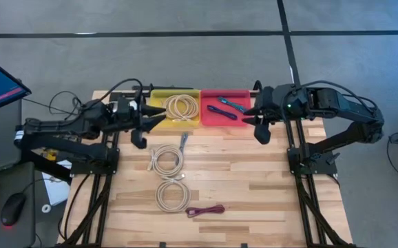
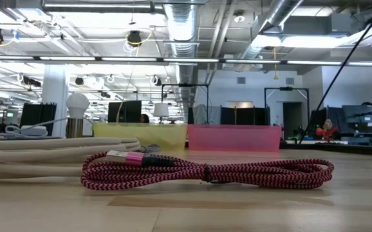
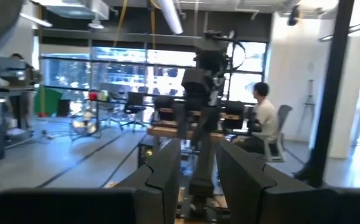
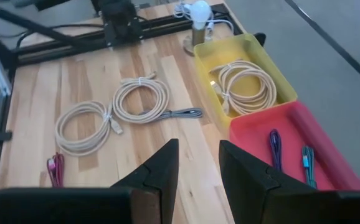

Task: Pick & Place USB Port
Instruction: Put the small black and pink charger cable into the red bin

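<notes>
A braided magenta cable [image 2: 205, 171] lies coiled near the table's front edge [image 1: 206, 210]. Two cream cable coils [image 1: 166, 158] [image 1: 171, 195] and a grey cable [image 1: 183, 140] lie flat mid-table. The yellow bin [image 1: 154, 96] holds a cream coil [image 4: 245, 87]. The red bin [image 1: 244, 93] holds a purple cable [image 4: 274, 146] and a teal cable [image 4: 307, 162]. My left gripper [image 1: 149, 124] hovers raised at the yellow bin's left, pointing across the table, open and empty [image 3: 200, 180]. My right gripper [image 1: 254, 120] hangs open and empty [image 4: 198, 174] above the red bin's right end.
A lamp with a white bulb [image 4: 198, 12] stands left of the yellow bin at the far edge. A monitor, a mouse and papers sit beside the table's left. A person [image 3: 264, 118] sits in the room beyond the table's right side. Bare wood lies on the right half [image 1: 254, 179].
</notes>
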Robot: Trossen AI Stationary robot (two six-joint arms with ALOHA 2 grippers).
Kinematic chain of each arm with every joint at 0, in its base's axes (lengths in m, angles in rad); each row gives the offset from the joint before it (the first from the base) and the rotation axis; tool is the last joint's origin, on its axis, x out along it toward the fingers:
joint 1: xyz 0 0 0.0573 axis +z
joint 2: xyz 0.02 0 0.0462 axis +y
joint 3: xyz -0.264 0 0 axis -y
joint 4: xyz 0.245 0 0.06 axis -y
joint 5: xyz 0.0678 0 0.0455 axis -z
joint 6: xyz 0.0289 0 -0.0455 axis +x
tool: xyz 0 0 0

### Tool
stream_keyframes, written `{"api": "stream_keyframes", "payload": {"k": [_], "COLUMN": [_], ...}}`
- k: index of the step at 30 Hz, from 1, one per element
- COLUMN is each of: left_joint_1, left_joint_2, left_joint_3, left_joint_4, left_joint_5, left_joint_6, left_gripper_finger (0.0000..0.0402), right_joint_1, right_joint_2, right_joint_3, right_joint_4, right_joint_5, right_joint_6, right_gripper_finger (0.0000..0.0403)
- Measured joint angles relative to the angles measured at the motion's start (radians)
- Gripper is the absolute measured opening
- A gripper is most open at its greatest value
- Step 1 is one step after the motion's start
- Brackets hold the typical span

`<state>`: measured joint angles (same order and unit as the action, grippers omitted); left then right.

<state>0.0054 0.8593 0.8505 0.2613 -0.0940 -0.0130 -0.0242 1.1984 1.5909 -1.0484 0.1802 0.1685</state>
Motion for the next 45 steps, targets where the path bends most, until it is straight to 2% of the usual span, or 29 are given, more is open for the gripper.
{"api": "stream_keyframes", "payload": {"k": [7,12,15,22,32,35,40,45], "left_joint_1": [-0.09,-0.131,-0.137,-0.138,-0.138,-0.138,-0.138,-0.138], "left_joint_2": [0.0,0.0,0.0,0.0,0.0,0.0,0.0,0.0], "left_joint_3": [0.0,0.0,0.0,0.0,0.0,0.0,0.0,0.0], "left_joint_4": [0.0,0.0,0.001,0.001,0.009,0.009,0.008,0.008], "left_joint_5": [0.0,0.001,0.0,0.001,0.001,0.001,0.027,0.029], "left_joint_6": [-0.045,-0.045,-0.047,-0.047,-0.047,-0.047,-0.063,-0.107], "left_gripper_finger": [0.0102,0.0102,0.0102,0.0102,0.0102,0.0102,0.0102,0.0102], "right_joint_1": [0.047,0.072,0.084,0.081,0.088,0.089,0.09,0.154], "right_joint_2": [0.0,0.0,0.0,0.0,0.0,0.0,0.024,0.088], "right_joint_3": [0.0,0.0,0.0,0.0,0.0,-0.001,-0.007,-0.006], "right_joint_4": [0.0,0.0,0.001,0.012,0.042,0.048,0.122,0.128], "right_joint_5": [-0.003,-0.046,-0.067,-0.062,-0.053,-0.103,-0.132,-0.12], "right_joint_6": [-0.039,-0.231,-0.271,-0.172,-0.167,-0.163,0.028,0.091], "right_gripper_finger": [0.0107,0.0103,0.0092,0.0077,0.0077,0.0077,0.0077,0.0077]}}
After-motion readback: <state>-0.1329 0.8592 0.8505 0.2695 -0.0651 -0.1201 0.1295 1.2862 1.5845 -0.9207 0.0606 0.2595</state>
